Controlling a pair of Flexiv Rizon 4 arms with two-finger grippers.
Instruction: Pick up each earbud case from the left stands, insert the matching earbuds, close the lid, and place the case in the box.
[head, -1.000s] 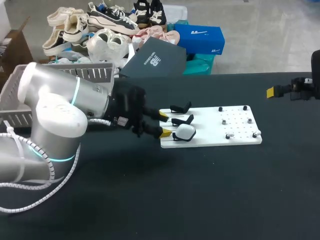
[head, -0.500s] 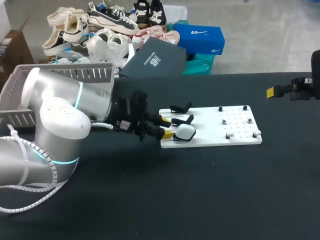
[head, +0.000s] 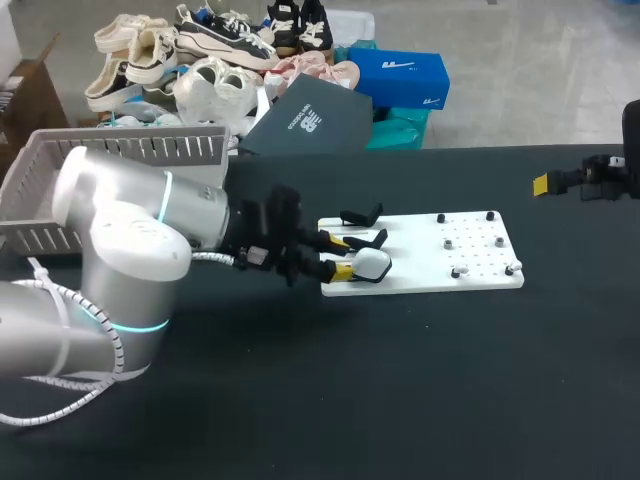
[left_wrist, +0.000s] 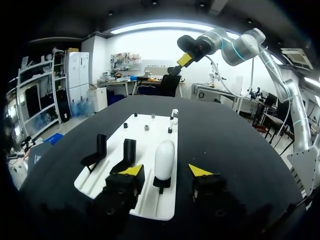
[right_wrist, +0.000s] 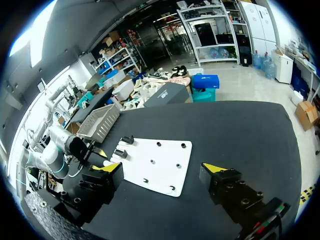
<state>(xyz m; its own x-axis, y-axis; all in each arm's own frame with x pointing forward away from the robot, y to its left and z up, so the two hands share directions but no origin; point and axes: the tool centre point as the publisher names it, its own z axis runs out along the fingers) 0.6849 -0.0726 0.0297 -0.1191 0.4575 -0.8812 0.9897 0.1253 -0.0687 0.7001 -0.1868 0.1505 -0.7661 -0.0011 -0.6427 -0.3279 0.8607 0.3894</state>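
A black tabletop (head: 420, 380) fills the head view, matte and dark from edge to edge. A flat white board (head: 480, 262) lies on it right of the middle. On the board's left end stand two bare black stands (head: 362, 214), and a third carries the white earbud case (head: 372, 264), which sits upright. The board's right half holds small studs (head: 455, 272), too small to tell apart. The left arm (head: 130, 240) comes in low across the tabletop. Its left jaws are part open, and in the left wrist view one yellow fingertip (left_wrist: 132, 170) lies to each side of the case without touching it. A grey slatted box (head: 60, 190) sits at the tabletop's back left, partly behind that arm. The right arm (head: 600, 178) hangs over the far right edge, its right jaws parted and holding nothing.
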